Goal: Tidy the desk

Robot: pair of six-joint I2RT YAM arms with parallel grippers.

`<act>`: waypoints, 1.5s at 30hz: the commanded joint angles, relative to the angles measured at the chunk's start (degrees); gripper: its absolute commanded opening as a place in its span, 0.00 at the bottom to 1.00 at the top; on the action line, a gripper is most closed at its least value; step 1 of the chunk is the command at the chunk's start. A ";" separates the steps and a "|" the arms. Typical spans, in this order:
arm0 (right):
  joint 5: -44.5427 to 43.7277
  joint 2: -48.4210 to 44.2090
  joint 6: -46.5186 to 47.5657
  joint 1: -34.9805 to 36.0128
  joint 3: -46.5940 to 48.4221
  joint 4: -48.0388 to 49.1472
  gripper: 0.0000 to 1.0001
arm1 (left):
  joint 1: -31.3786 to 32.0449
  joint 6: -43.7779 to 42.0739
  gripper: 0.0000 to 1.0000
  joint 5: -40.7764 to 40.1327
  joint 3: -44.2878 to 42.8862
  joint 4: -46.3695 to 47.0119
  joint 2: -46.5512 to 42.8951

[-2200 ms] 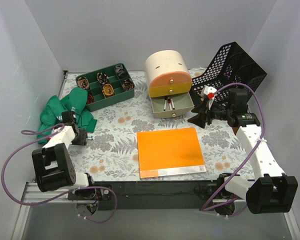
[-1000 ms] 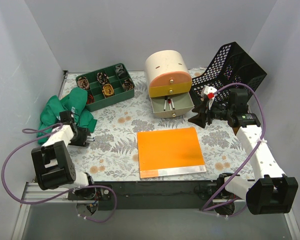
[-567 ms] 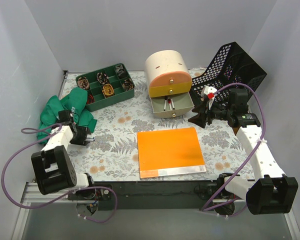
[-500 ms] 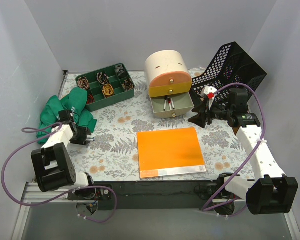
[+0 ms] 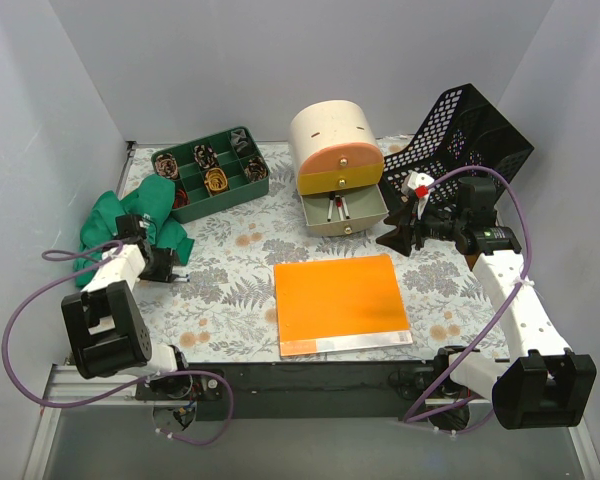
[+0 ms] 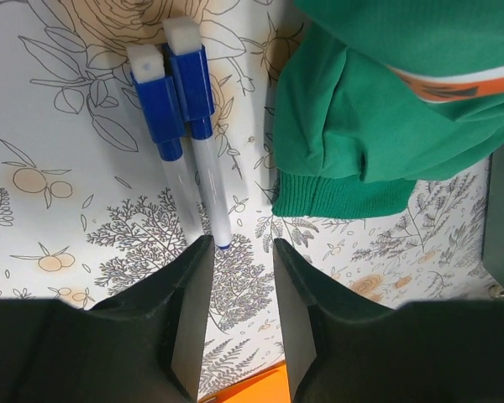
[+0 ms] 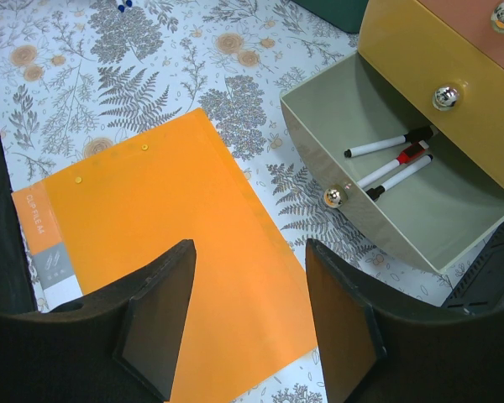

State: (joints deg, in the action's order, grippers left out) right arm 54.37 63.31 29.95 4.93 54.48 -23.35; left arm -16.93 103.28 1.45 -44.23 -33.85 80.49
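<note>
On the tabletop (image 5: 230, 290), a folder (image 5: 340, 303) lies flat at the front centre. A drawer unit (image 5: 335, 150) stands behind it at the back centre, and the unit's lowest drawer (image 5: 345, 212) is pulled out toward the folder with three markers (image 7: 391, 159) inside. A divided tray (image 5: 212, 172) sits left of the drawer unit. In front of that tray, at the left edge, lies a bunched cloth (image 5: 130, 215), with two pens (image 6: 185, 109) side by side just beside it and just ahead of the left tool (image 6: 239, 252). A basket (image 5: 470, 130) stands tilted in the back right corner, right of the drawer unit.
</note>
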 commanded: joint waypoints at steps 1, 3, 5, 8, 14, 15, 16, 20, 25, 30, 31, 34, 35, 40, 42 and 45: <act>0.74 -1.08 -0.07 -0.27 0.19 1.65 0.63 | -0.83 -0.37 0.34 -0.75 -2.26 0.54 0.88; 0.65 -1.08 0.01 -0.18 0.19 1.65 0.64 | -0.83 -0.10 0.34 -0.58 -2.44 0.53 2.03; 0.48 -1.17 0.02 -0.27 0.28 1.64 0.64 | -0.91 -0.19 0.34 -0.49 -1.83 0.88 2.57; 0.56 -1.17 0.02 -0.27 0.19 1.64 0.64 | -0.83 -0.54 0.35 -0.75 -0.25 1.59 2.22; 0.56 -1.17 0.01 -0.27 0.28 1.65 0.64 | -1.09 -1.42 0.40 -2.77 1.77 2.99 2.30; 0.56 -1.26 0.02 -0.27 0.19 1.56 0.64 | -1.18 -1.33 0.41 -2.95 1.86 3.17 3.00; 0.48 -1.26 0.02 -0.27 0.28 1.56 0.64 | -1.26 -1.59 0.41 -3.03 1.86 3.17 3.36; 0.21 -1.35 0.02 -0.18 0.28 1.65 0.64 | -1.35 -1.68 0.42 -4.70 1.25 2.29 5.90; 0.21 -1.43 0.10 -0.27 0.28 1.56 0.64 | -1.44 -4.31 0.31 -5.58 -0.07 0.89 8.89; 0.12 -1.52 0.02 -0.27 0.28 1.65 0.64 | -1.44 -7.83 0.11 -3.66 0.28 1.33 6.62; 0.12 -1.52 0.10 -0.27 0.19 1.65 0.64 | -1.44 -8.18 0.08 -2.87 0.46 1.33 5.92; 0.04 -1.61 0.10 -0.18 0.28 1.65 0.64 | -1.44 -9.24 0.05 0.28 1.60 1.41 2.67; 0.04 -1.70 0.10 -0.27 0.28 1.56 0.64 | -1.44 -9.50 0.05 1.26 1.95 1.50 0.74; 0.21 -1.70 0.10 -0.18 0.19 1.65 0.64 | -1.44 -11.17 0.01 9.96 5.29 2.90 -6.64; 0.56 -1.61 0.10 -0.27 0.28 1.65 0.64 | -1.44 -11.88 0.00 15.67 7.13 4.22 -10.85; 1.09 -1.43 0.10 -0.27 0.10 1.64 0.64 | -1.44 -13.28 0.00 22.68 9.24 6.94 -15.51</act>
State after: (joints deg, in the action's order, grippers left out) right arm 54.15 62.92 30.00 4.93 54.48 -23.35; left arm -18.11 92.71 12.12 -37.23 -30.55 71.70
